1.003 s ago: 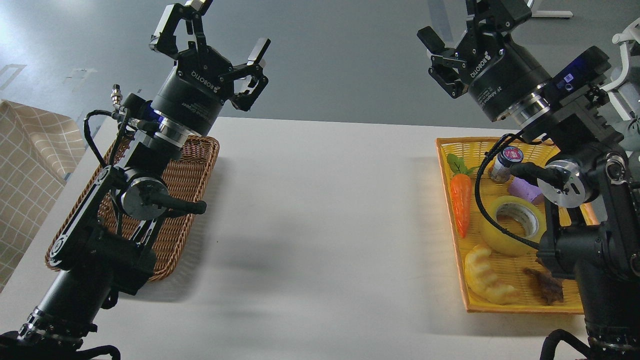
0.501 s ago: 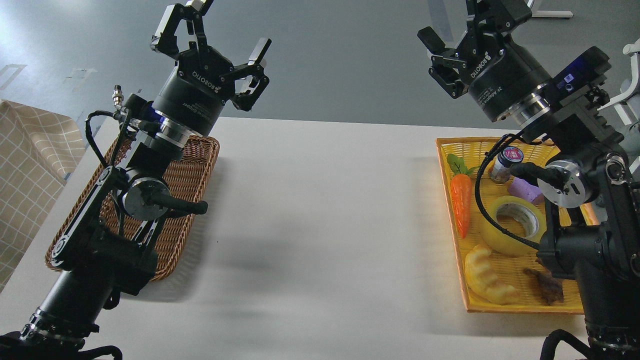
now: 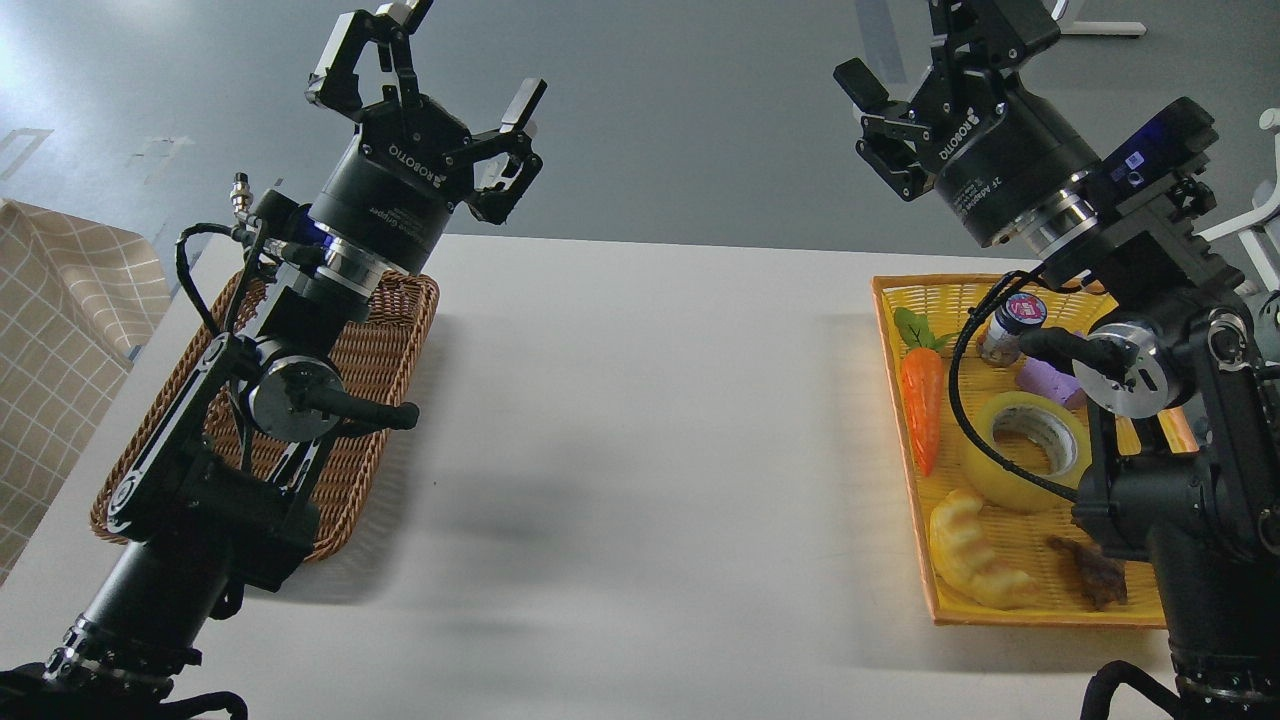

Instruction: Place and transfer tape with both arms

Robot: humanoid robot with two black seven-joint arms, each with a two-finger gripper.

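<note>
Closest to us is the white table (image 3: 640,420), plain matte top, with soft shadows from our arms across the middle. On our right sits a yellow tray (image 3: 905,420), and the tape (image 3: 1025,450) lies flat in it, core facing up, between an orange carrot toy (image 3: 922,405) and our right arm (a black cable crosses right over the roll). In front of the tape are a pale croissant toy (image 3: 970,550) and some brown lump (image 3: 1095,572) we can't identify. Behind it, a purple piece (image 3: 1045,380) and a small jar (image 3: 1008,325), both partly hidden by the arm.

On our left, a brown wicker basket (image 3: 385,340) is mostly covered by the left arm, so we can't see what's inside. A checked cloth (image 3: 50,330) is cut off at the left edge.

Past the table it's just grey floor (image 3: 680,110). Left gripper (image 3: 440,55) is raised there, fingers spread wide, nothing between them. Right gripper (image 3: 915,45) is also raised with fingers apart, one cropped by the top edge.
</note>
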